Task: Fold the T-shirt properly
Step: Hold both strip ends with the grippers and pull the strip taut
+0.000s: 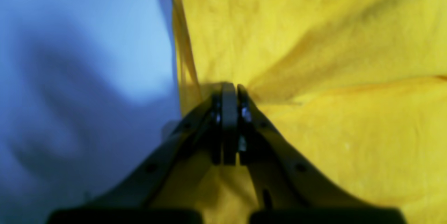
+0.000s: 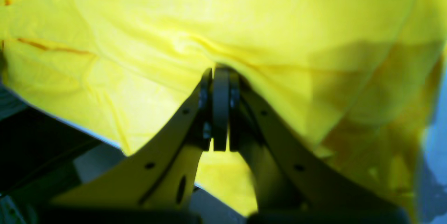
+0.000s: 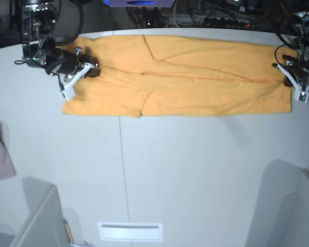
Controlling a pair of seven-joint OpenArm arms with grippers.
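One T-shirt (image 3: 185, 77) lies as a long folded band across the far side of the white worktop (image 3: 195, 170). Two pincers: the left pincer (image 1: 233, 88) is clamped on its right end, the right pincer (image 2: 220, 72) pinching its left end.

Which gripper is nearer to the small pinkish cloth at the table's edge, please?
The right gripper, shut on the T-shirt end nearest the pinkish cloth. The left gripper holds the opposite end.
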